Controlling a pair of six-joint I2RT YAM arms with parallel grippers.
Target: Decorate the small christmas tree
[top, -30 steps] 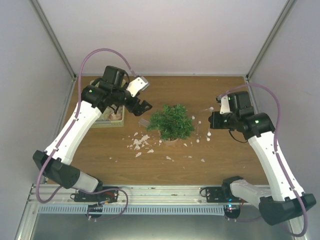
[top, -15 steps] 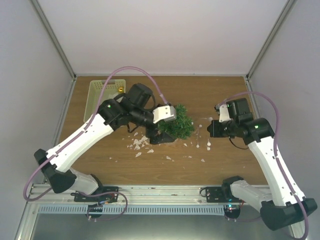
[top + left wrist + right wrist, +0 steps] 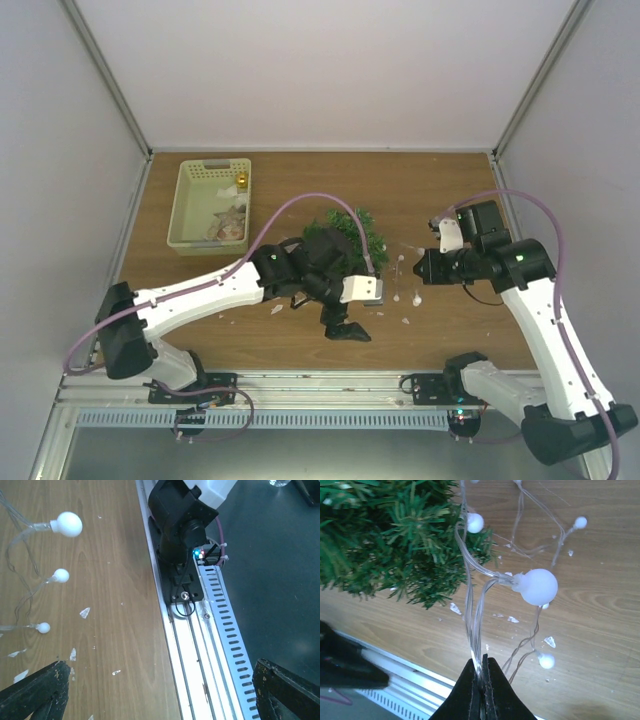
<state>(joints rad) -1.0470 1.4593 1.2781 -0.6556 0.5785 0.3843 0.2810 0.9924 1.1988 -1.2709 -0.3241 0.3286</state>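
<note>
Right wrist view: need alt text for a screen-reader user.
The right gripper is shut on the clear wire of a light string with round white bulbs, which runs up past the green branches of the small christmas tree at upper left. Underneath is a wooden table scattered with small white flakes.

The left arm (image 3: 200, 293) covers the near side and base of the small christmas tree (image 3: 356, 228); the basket (image 3: 178, 205) contents are too small to name.
</note>
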